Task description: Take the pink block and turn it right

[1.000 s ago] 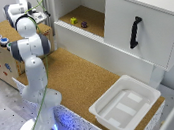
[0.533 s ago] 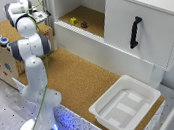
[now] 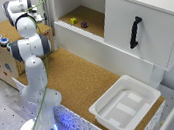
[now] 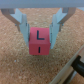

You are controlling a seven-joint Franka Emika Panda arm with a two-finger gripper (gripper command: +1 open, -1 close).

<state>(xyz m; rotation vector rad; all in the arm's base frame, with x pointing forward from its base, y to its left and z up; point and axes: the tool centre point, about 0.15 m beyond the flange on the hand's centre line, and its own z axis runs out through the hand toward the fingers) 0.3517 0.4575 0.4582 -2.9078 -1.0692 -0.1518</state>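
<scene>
The pink block sits between the two fingers of the pincer, with a dark letter-like mark on the face turned to the wrist camera. The fingers press against its two sides, so the pincer reads as clenched on the block. Cork shows all round the block, but whether it rests on the cork or hangs just above it cannot be told.

Across the last second the exterior view shows no shift: the arm holds the same folded pose, its wrist high at the exterior view's left, above the cardboard box. The block itself cannot be seen in that view. Judged from this, the grasp is settled and the turn to the right is the step in hand, not yet visibly begun.

Around the block the cork is bare on most sides. A dark edge crosses one corner of the wrist view, near the block but apart from it; a turn should keep the fingers off it.

Farther out, the cork counter runs open down the middle. The white cabinet with its black handle, holding two small objects on its shelf, and the white tray both stand well apart from the wrist.
</scene>
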